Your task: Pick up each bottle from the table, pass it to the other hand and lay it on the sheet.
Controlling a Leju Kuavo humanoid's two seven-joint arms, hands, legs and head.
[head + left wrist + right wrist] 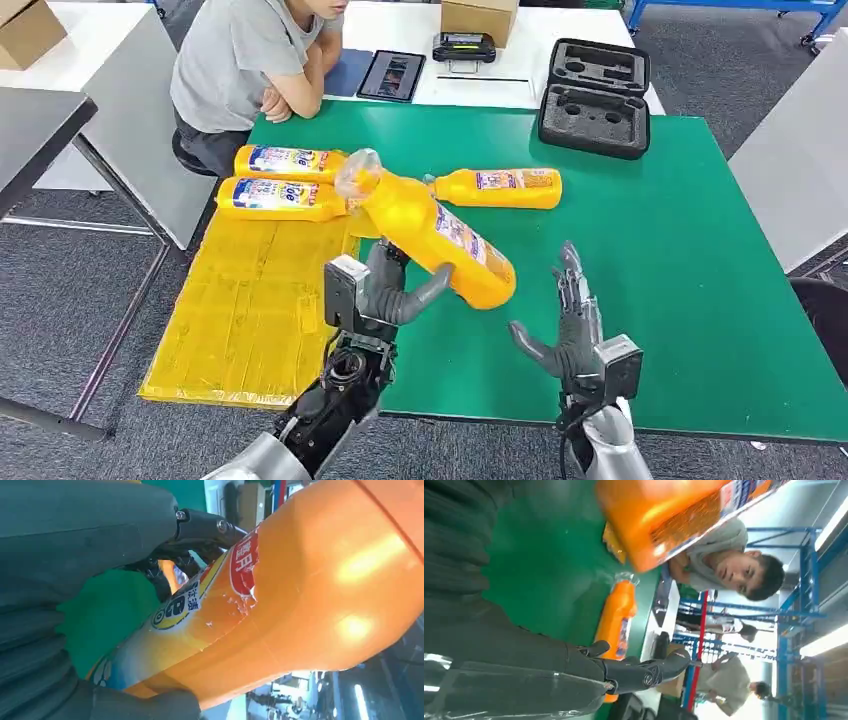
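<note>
Since the left hand (385,292) grips the tilted bottle (430,232) over the counter (680,260) and the right hand (570,325) hangs open-fingered, swing toward 9 o'clock and lay it flat on the sheet (250,310).

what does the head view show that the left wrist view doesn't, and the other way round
Head view alone: the right hand open over the green table, two bottles lying on the yellow sheet, one bottle on the table, and a seated person.

Left wrist view alone: the torn red label close up.

Both: the left hand gripping the tilted orange bottle.
</note>
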